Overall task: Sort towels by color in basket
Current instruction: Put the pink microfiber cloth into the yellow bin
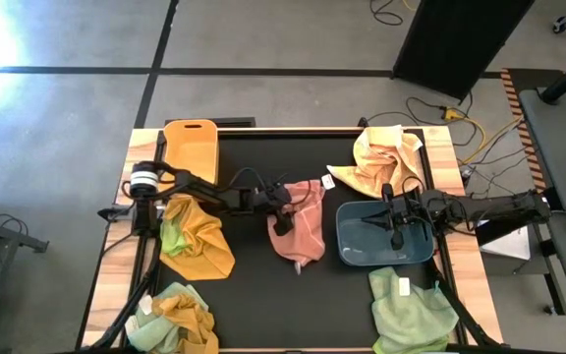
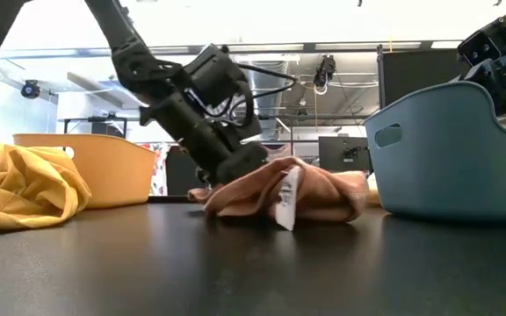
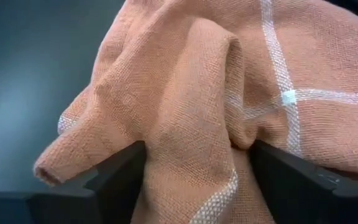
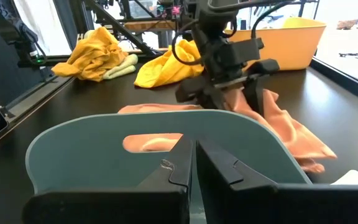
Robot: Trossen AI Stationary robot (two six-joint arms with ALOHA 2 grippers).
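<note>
Straddling a raised fold of the salmon towel (image 1: pixel 300 229) mid-bench, left tool (image 1: pixel 281 222) has fingers apart, fabric between them, not clamped. Right tool (image 1: pixel 394 233) sits fingers together over the blue-grey basket (image 1: pixel 350 246). Risk: closing on just that thin fold, so cloth slips out on lift, or trailing corner drags and snags the basket rim.

Five towel heaps (image 1: pixel 299 228), two baskets (image 1: pixel 385 236), two arms (image 1: pixel 214 189)
</note>
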